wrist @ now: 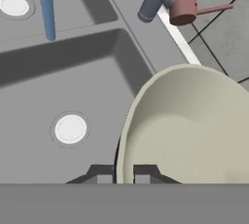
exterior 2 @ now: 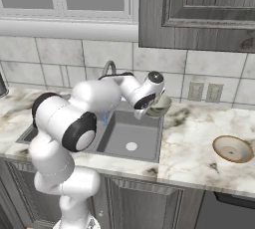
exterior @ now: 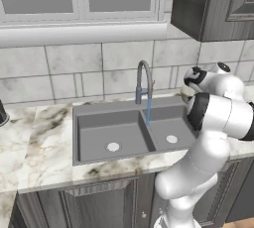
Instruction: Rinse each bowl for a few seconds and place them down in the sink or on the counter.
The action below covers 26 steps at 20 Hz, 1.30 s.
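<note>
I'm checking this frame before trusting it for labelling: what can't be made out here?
- Left base view: the held bowl is mostly hidden behind the arm; the gripper itself is hidden too.
- Right base view: the left part of the sink is blocked by the arm.
- Hand view: the bowl's right side is cut off by the edge.

The counter [exterior 2: 199, 138] looks like glossy cream marble with brown-grey veins, over dark grey cabinets [exterior: 89, 202] with a wood-grain look. The sink [exterior: 99, 140] is smooth matt grey, its faucet [exterior: 144, 81] brushed steel with a reddish-brown handle — the wall tiles [exterior: 59, 68] are pale mottled stone with a dull sheen. The held bowl [wrist: 194, 125] is smooth matt cream like glazed ceramic — the second bowl [exterior 2: 232, 149] has a tan outside and speckled inside.
</note>
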{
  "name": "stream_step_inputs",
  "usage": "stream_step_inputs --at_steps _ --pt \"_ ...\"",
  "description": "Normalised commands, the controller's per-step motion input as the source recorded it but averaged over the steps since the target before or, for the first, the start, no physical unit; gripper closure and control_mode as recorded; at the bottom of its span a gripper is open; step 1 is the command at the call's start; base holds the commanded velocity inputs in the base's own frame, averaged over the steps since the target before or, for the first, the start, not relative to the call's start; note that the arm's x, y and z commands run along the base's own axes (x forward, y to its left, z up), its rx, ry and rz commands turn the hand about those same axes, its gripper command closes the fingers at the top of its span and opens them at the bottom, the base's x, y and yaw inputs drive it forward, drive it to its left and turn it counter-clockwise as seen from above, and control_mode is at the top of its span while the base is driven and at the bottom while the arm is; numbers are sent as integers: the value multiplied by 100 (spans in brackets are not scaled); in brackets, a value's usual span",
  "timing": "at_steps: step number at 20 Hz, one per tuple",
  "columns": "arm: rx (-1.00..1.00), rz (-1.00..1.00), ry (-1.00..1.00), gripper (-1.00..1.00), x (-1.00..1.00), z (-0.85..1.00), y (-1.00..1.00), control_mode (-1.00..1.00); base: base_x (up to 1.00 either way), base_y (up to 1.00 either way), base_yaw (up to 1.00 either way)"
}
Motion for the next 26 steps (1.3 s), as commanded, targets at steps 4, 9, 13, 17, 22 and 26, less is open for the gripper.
stream_step_inputs --at_steps 4,9,13,17,22,26 --pt "0 0 0 100 22 0 -17 -100 0 0 0" --pt "0 0 -1 100 14 0 -20 -100 0 0 0" --pt "0 0 -2 100 18 0 -13 -100 0 0 0" --pt "0 0 -1 100 19 0 -11 -100 0 0 0" --pt "0 0 0 100 21 -2 -9 -100 0 0 0" --pt "-1 0 -2 100 21 -2 -13 -100 0 0 0"
